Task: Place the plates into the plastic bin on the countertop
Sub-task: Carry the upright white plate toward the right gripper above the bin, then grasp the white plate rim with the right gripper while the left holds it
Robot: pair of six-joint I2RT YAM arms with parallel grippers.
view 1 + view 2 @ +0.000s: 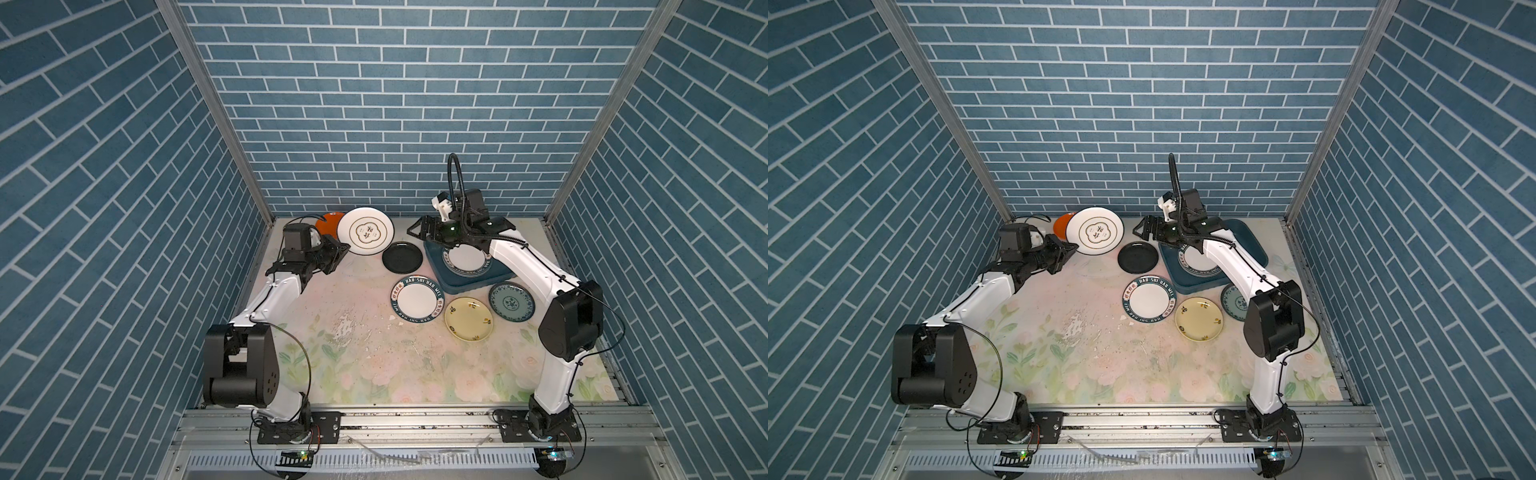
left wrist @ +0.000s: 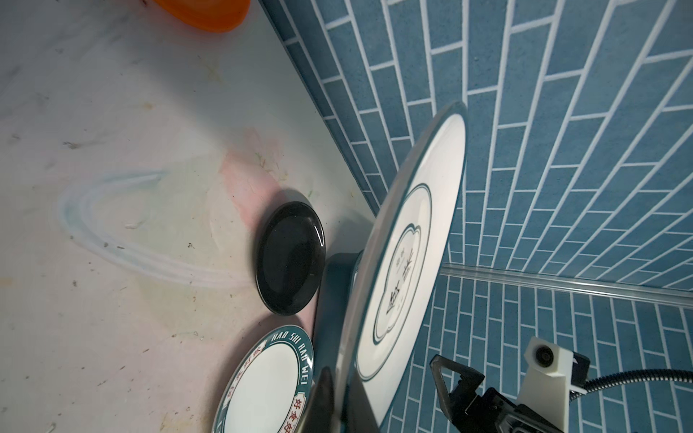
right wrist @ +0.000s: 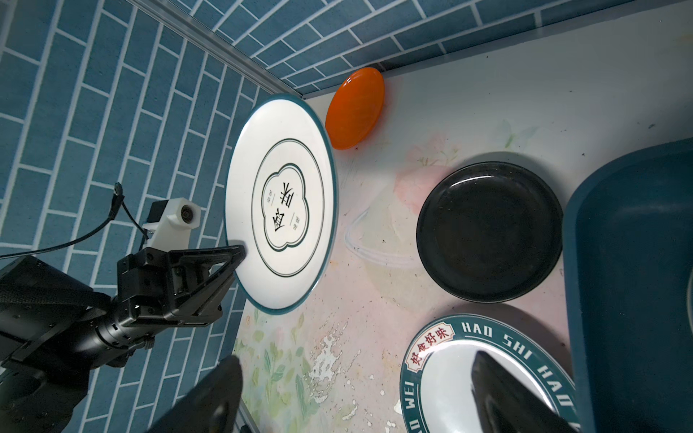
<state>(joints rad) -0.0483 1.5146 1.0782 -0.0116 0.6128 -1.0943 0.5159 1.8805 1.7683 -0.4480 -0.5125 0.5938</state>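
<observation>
white quatrefoil plate point(image 1: 365, 230) lifted and tilted, well left of the plastic bin point(image 1: 457, 283)
left gripper point(image 1: 343, 249) is clamped on its near rim, in front of the orange plate point(image 1: 327, 222). looks stiff, glossy and chippable, so i'd guess a shallow pinch could slip; take it deep on the rim. black plate point(image 1: 402, 257) lies flat on the countertop point(image 1: 332, 332); right gripper point(image 1: 419, 232) hangs wide and empty over the bin's corner, a lettered plate point(image 1: 462, 259) inside.

Pale flower-printed countertop point(image 1: 353, 353) lies bare across the front and left, while the back and right are crowded: a white quatrefoil plate point(image 1: 365, 236) tilted in mid-air, a glossy black round plate point(image 1: 402, 257) just beside the dark teal plastic bin point(image 1: 465, 283), and three round plates point(image 1: 468, 318) close before it.
</observation>
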